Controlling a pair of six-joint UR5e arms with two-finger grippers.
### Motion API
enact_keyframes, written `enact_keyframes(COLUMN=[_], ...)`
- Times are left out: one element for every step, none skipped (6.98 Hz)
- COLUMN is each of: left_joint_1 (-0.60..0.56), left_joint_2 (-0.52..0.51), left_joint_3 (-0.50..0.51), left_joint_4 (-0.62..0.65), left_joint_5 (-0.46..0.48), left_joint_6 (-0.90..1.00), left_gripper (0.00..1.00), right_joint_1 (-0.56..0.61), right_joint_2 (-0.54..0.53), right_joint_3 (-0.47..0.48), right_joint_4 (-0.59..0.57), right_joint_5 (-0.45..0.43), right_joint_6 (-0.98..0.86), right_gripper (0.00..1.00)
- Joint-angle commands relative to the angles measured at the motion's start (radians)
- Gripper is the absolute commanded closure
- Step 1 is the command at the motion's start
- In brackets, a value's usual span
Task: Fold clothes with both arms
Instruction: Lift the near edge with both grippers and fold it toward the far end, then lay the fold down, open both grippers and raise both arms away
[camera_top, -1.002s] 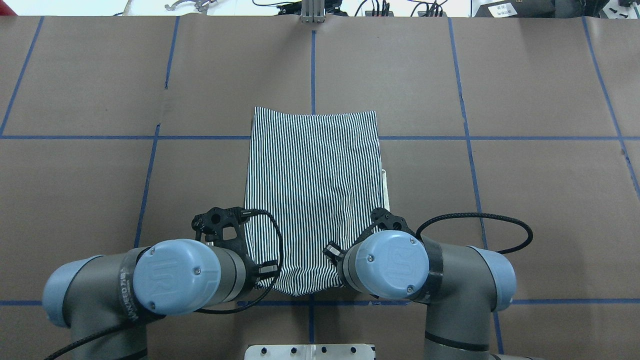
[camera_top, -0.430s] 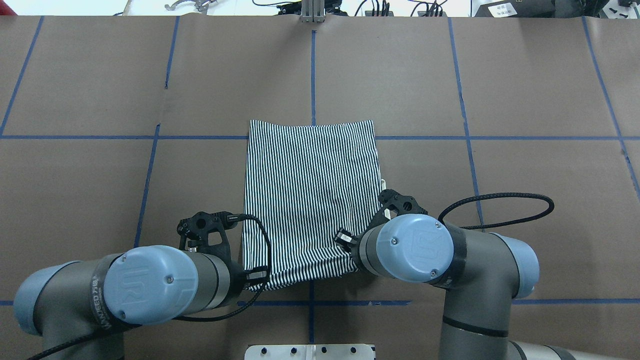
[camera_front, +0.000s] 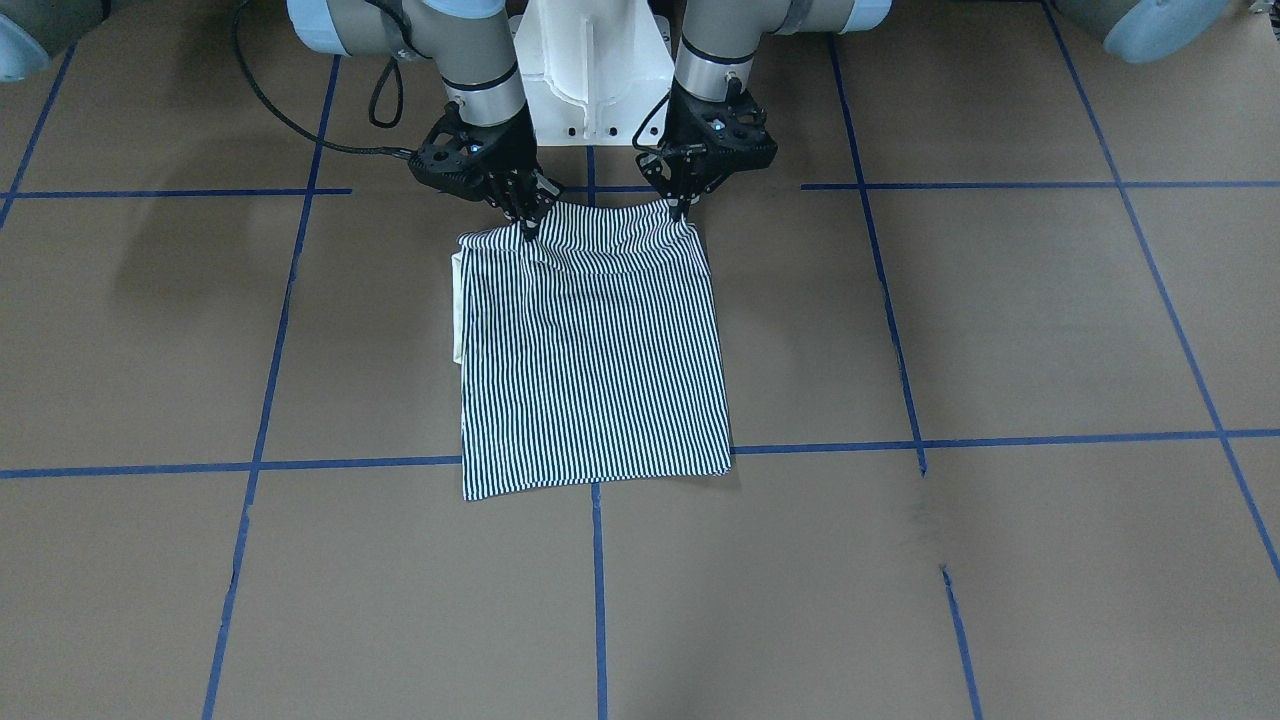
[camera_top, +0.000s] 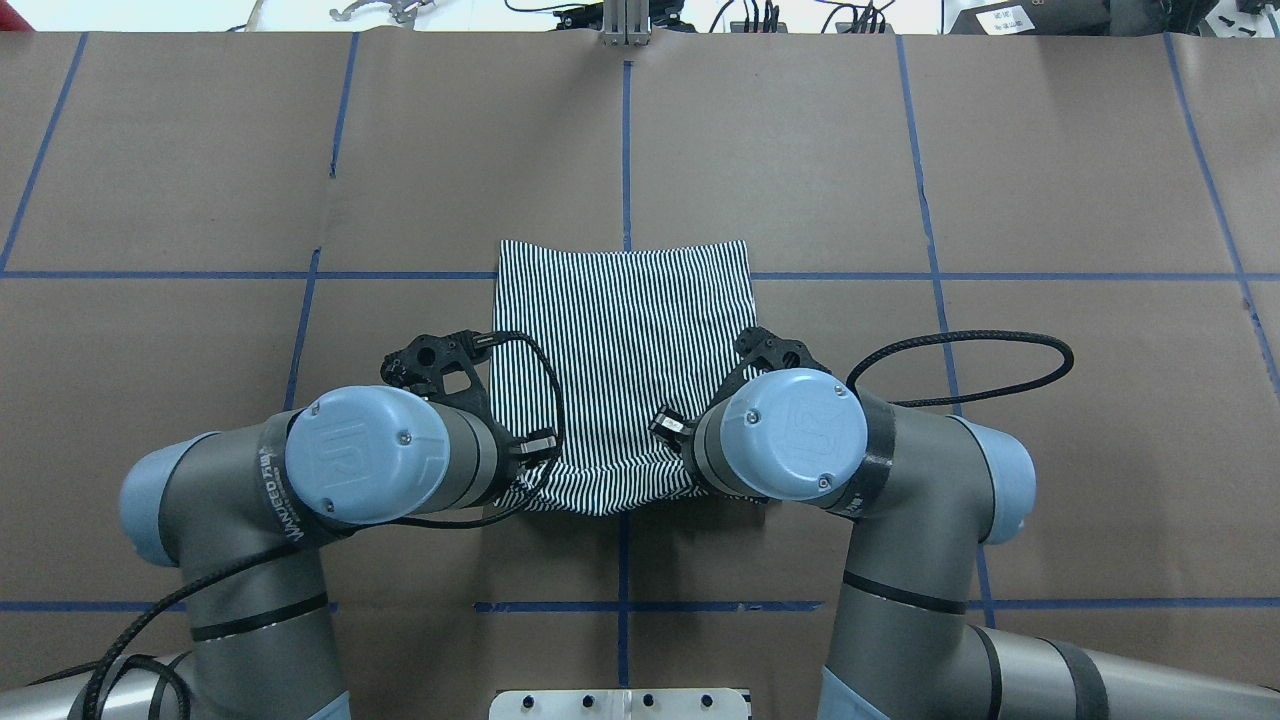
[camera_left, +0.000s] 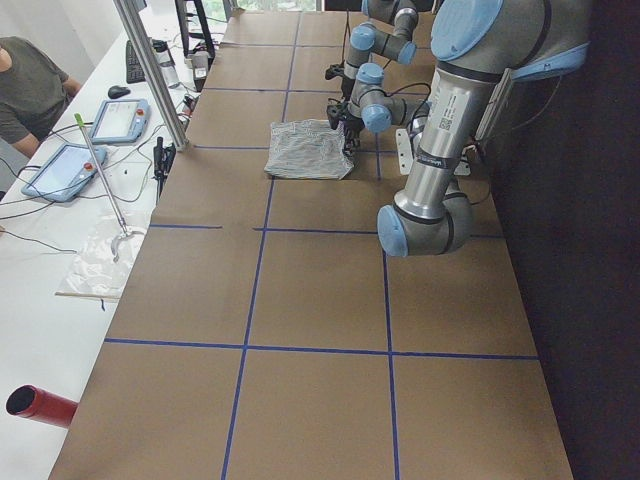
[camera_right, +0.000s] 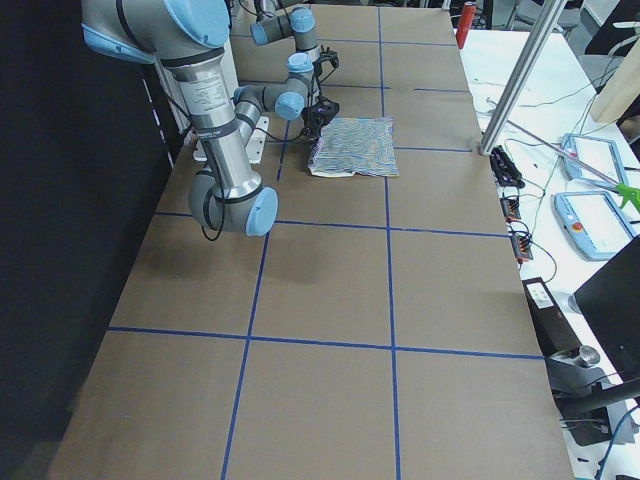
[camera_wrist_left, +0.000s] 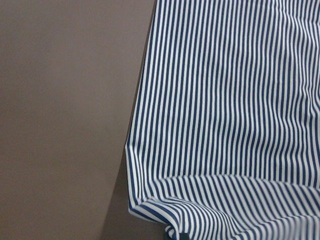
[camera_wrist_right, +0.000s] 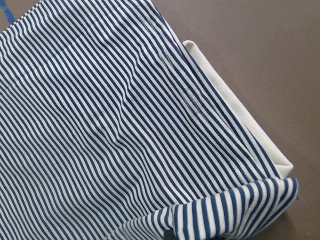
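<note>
Left gripper (camera_front: 683, 207) is pinched tight on the shirt (camera_front: 595, 370), at the near corner on the 9 o'clock side as the robot sees it. Right gripper (camera_front: 527, 228) is pinched tight on the near edge, well in from the corner on the 3 o'clock side. That makes two grippers, two arms and one shirt.

Both grippers point down at the table (camera_front: 1000, 320). The left arm (camera_top: 365, 455) has its elbow out toward 9 o'clock, and its wrist turns in toward the shirt. The right arm (camera_top: 790, 448) does the same with its elbow out toward 3 o'clock.

The shirt lies in the middle of the table, just in front of the robot. It has thin dark blue and white stripes, and it is folded into a tall box shape. The stripes run from 6 o'clock to 12 o'clock. The near edge is lifted a little, curls up at the two held spots and sags between them. The rest lies flat. A plain cream strip of cloth sticks out from under the 3 o'clock side.

The far edge of the shirt lies over a blue tape line (camera_front: 1000, 440) on the brown table.

Farther off, one person (camera_left: 30, 90) sits at a white side table.
</note>
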Motion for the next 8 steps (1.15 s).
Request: enact_keyframes(left_joint_1=[-0.015, -0.027, -0.098, -0.196, -0.284, -0.361, -0.401, -0.4], left_joint_2=[-0.006, -0.007, -0.03, -0.089, -0.14, -0.145, -0.144, -0.147], left_joint_3=[0.041, 0.042, 0.054, 0.193, 0.419, 0.552, 0.57, 0.567], left_joint_4=[-0.039, -0.042, -0.051, -0.144, -0.301, -0.43, -0.443, -0.444], left_joint_5=[0.0, -0.001, -0.001, -0.008, -0.008, -0.006, -0.009, -0.011], left_joint_6=[-0.029, -0.033, -0.047, -0.044, -0.033, 0.091, 0.199, 0.206], left_gripper=[1.0, 1.0, 1.0, 1.0, 0.55, 0.01, 0.0, 0.0], right_joint_1=[0.003, 0.028, 0.077, 0.179, 0.282, 0.36, 0.4, 0.42], right_joint_2=[0.009, 0.012, 0.021, 0.142, 0.303, 0.329, 0.329, 0.325], right_joint_3=[-0.088, -0.09, -0.113, -0.288, -0.564, -0.714, -0.745, -0.75], right_joint_4=[0.102, 0.107, 0.11, 0.148, 0.23, 0.434, 0.465, 0.466], right_joint_5=[-0.002, 0.0, 0.0, 0.029, 0.093, 0.104, 0.101, 0.115], right_joint_6=[0.0, -0.002, -0.019, -0.09, -0.13, -0.181, -0.367, -0.419], right_gripper=[1.0, 1.0, 1.0, 1.0, 1.0, 0.01, 0.0, 0.0])
